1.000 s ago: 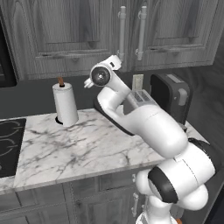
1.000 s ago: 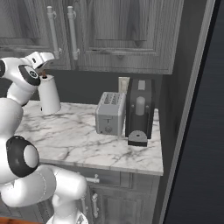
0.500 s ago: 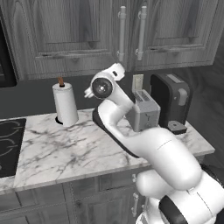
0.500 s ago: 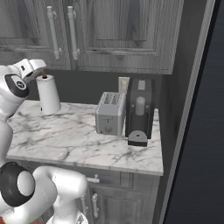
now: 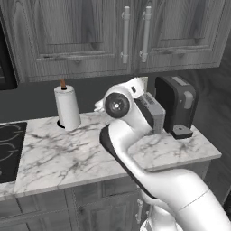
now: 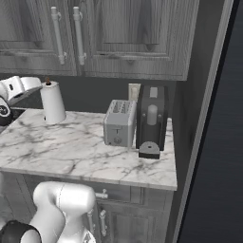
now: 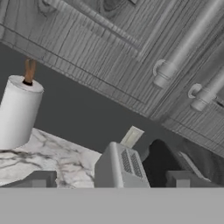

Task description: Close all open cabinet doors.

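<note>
Two tall grey wooden cabinet doors (image 5: 81, 34) hang side by side on the wall above the worktop. Each has a sunken panel in the middle with a frame around it. Both doors look shut and flat, with their edges meeting in the middle. Two long pale metal bar handles (image 5: 127, 34) stand upright, one on each door, just beside that middle line. The hand view shows the handles slanted.

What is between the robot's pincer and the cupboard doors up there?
Nothing visible. In the hand view the pincer looks up past the paper towel roll and toaster at the cabinet doors, with bare wall between.
</note>
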You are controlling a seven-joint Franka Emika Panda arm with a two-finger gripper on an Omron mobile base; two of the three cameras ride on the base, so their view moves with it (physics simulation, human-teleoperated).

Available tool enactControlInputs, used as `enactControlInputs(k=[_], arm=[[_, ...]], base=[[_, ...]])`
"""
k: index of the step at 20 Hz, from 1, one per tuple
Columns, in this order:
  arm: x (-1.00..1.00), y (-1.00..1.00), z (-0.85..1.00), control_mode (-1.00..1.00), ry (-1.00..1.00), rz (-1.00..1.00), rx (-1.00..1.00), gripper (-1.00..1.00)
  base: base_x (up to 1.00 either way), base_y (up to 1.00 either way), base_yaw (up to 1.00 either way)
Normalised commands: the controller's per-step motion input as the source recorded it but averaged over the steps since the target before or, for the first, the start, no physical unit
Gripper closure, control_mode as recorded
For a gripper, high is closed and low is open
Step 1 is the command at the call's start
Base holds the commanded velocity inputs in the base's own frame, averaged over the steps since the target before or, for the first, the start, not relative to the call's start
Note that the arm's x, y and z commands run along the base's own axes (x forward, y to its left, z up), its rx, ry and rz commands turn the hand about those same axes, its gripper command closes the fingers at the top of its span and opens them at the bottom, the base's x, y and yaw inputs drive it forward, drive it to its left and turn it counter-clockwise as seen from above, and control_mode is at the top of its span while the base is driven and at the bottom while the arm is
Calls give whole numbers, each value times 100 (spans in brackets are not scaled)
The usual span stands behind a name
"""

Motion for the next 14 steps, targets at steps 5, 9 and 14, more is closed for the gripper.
enactControlInputs(k=[5,9,14], arm=[[-94,-55,-1,-100,3,-3,16,-100],[-84,-52,-18,-100,-2,0,20,-100],[-84,-45,-15,-100,-8,1,26,-100]], base=[[0,0,0],[0,0,0],[0,0,0]])
